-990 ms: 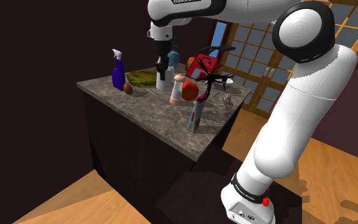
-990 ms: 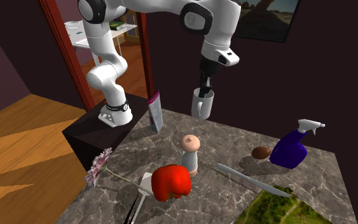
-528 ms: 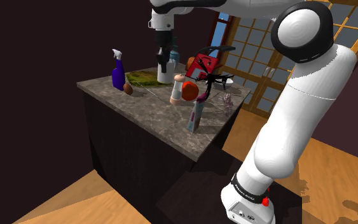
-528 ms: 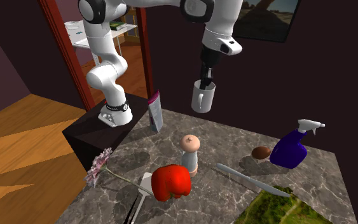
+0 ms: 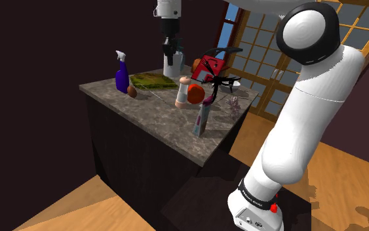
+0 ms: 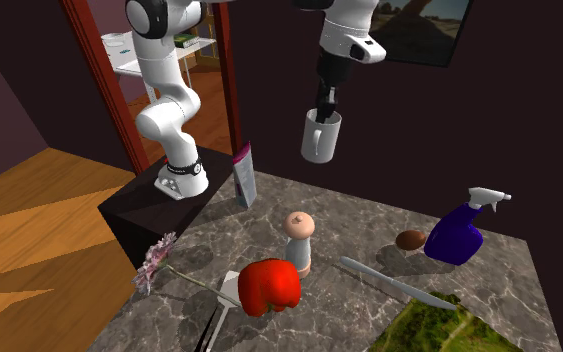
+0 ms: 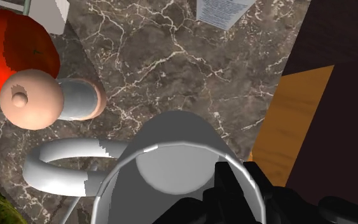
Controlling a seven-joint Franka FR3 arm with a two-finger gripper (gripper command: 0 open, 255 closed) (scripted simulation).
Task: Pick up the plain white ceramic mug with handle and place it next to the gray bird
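Mug: plain white, smooth, cylindrical, loop handle. Hung in air well above tabletop, touching nothing below. My jaws closed on one rim wall, one finger inside, one outside.

Risk: slick wall plus off-centre pinch, so mug could tilt or slip in transit.

Risk: handle jutted on side of pepper mill (round peach head, narrow body). Careless descent could topple it.

Tabletop: dark veined marble.

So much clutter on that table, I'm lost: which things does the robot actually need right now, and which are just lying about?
In the job: gripper, shut on the white mug, held above the table; gray bird.

Lying about: purple spray bottle, red lump, pink flower, small brown ball, slim upright box, pepper mill with peach head.
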